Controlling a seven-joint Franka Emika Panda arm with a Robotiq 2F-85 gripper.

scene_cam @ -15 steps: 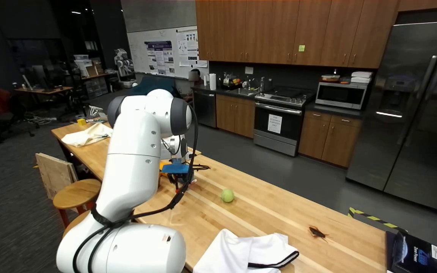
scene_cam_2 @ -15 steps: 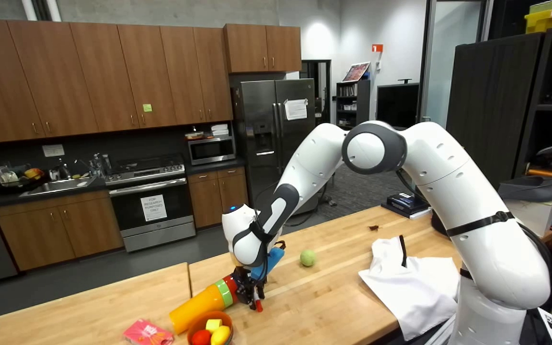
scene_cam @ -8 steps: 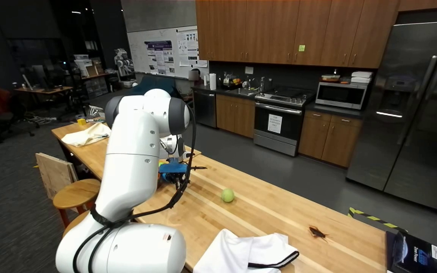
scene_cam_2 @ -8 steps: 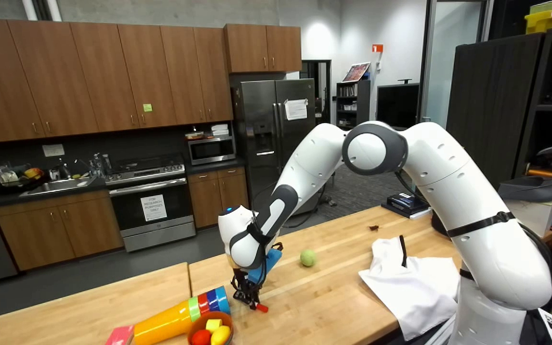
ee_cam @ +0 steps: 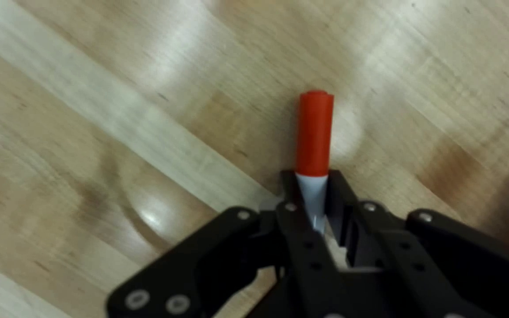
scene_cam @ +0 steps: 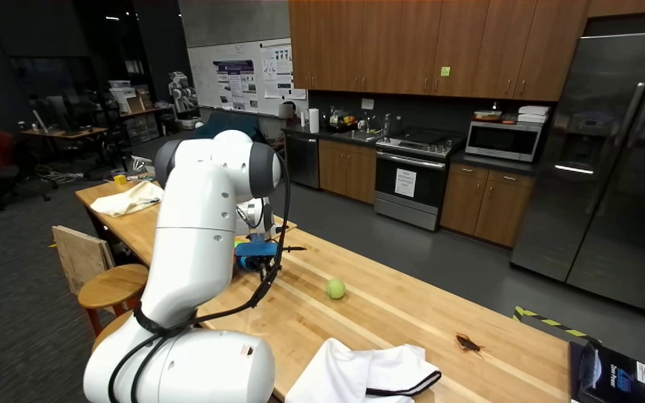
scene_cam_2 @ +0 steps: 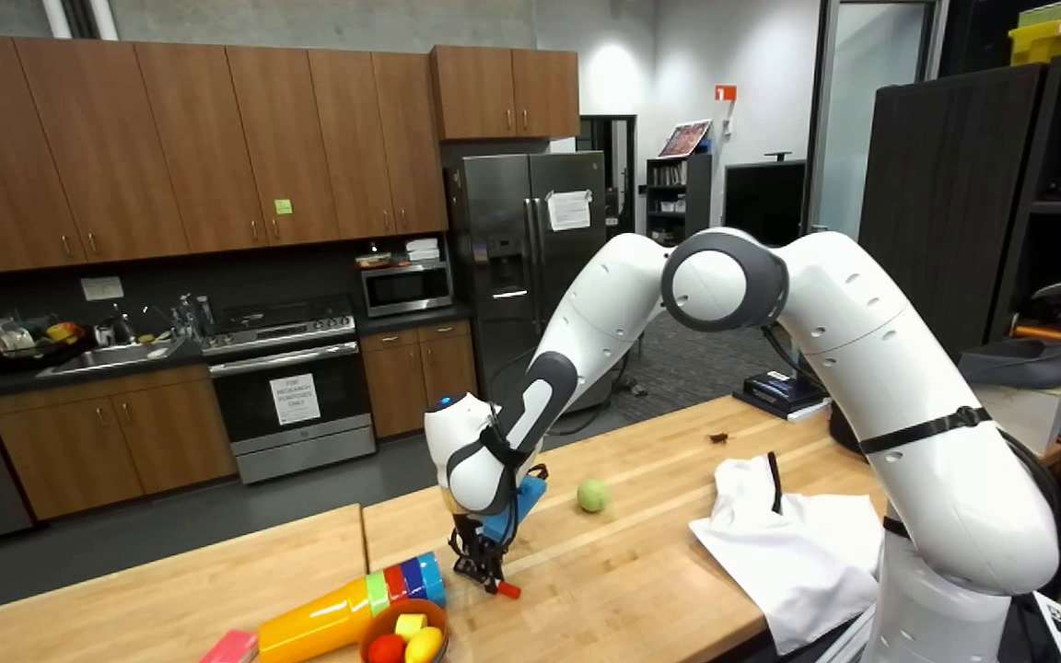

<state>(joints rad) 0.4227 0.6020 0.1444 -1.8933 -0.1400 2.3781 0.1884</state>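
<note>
My gripper (ee_cam: 312,180) is shut on a marker with a red cap (ee_cam: 315,132) and a white body. Its fingers press the white part from both sides, just below the cap. Part of the body is hidden between the fingers. In an exterior view the gripper (scene_cam_2: 480,562) hangs low over the wooden table, with the marker's red end (scene_cam_2: 509,590) pointing right. Whether the marker touches the table I cannot tell. Just left of the gripper lies a stack of coloured cups (scene_cam_2: 319,622). The arm covers the marker in the other camera's picture.
An orange bowl (scene_cam_2: 383,619) with toy food stands against the cup stack, and a pink packet (scene_cam_2: 231,646) lies at its far end. A green ball (scene_cam: 336,288), a white cloth (scene_cam: 356,369), a brown toy insect (scene_cam: 468,342) and a dark box (scene_cam: 619,372) are along the table.
The jaws have closed in on the marker, and its red end now tilts further right. The cup stack and pink packet have shifted left, away from the gripper. The arm has barely moved.
</note>
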